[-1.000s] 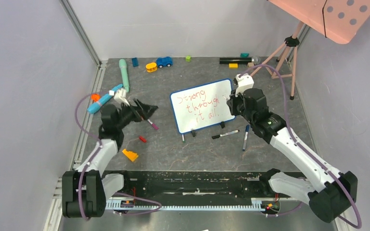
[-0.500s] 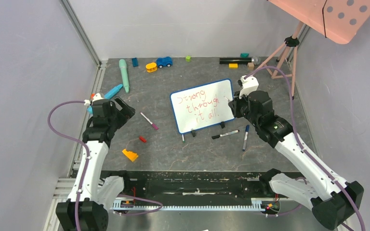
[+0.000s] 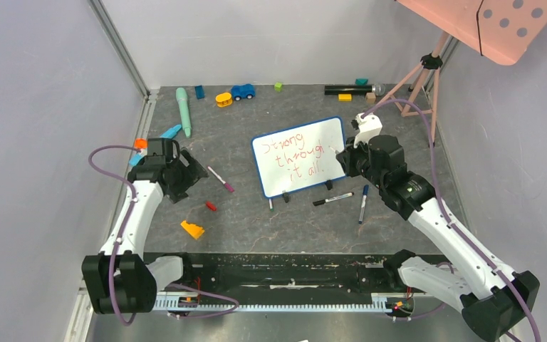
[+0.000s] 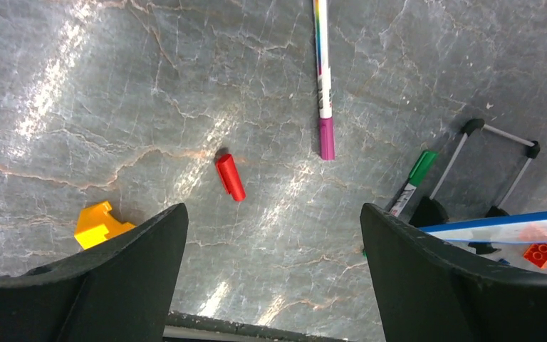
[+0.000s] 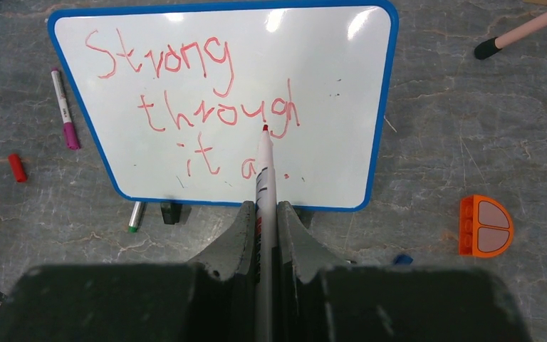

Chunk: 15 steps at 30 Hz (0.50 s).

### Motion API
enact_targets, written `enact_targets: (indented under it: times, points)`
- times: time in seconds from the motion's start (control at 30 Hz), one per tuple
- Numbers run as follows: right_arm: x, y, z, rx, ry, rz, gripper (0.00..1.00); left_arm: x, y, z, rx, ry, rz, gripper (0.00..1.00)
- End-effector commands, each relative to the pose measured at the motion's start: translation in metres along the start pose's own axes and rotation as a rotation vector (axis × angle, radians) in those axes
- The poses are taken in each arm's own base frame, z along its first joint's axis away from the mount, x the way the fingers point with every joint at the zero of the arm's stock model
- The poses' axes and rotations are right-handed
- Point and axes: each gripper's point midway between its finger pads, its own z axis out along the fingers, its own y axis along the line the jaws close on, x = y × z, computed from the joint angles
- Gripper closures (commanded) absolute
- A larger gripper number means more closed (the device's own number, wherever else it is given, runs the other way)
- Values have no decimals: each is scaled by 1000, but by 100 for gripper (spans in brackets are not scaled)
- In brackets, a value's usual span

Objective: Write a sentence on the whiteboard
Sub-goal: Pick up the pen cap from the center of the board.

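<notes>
The left tool (image 4: 272,214) hangs spread over the left side of the table (image 4: 114,85), above a red cap (image 4: 231,177). The right tool (image 5: 265,210) pinches a red marker (image 5: 266,171) at the right edge of the whiteboard (image 5: 342,85), which stands mid-table bearing the sentence (image 5: 221,114) "Strong through it all" in three slanted red lines

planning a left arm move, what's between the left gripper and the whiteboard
Top view: a purple-capped marker lies between the left gripper and the whiteboard, with a small red cap just nearer the arms.
</notes>
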Motion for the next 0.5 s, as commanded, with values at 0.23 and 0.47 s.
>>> enact_targets:
  times: [0.23, 0.47]
  points:
    - [-9, 6, 4, -30, -13, 9, 99, 49, -25, 25, 27, 197, 36, 7]
    - [-2, 4, 5, -21, -6, 6, 99, 56, -9, 32, -69, 164, -5, 11]
